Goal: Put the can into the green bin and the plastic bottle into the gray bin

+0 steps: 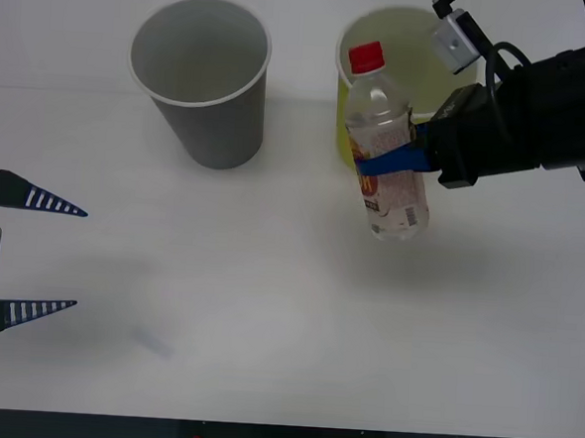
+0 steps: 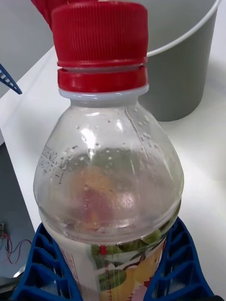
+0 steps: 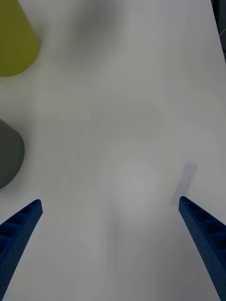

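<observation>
The right gripper [image 1: 393,162] is clamped around the middle of the plastic bottle [image 1: 387,150], holding it upright above the white table [image 1: 287,308], directly before the green bin [image 1: 397,57]. The gray bin [image 1: 204,75] stands well off to the gripper's left. The left gripper [image 1: 52,256] hovers apart, fingers spread wide.

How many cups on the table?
2. The gray cup stands at the far left; the yellow-green cup stands at the far right, partly hidden behind the bottle that the right gripper holds.
</observation>
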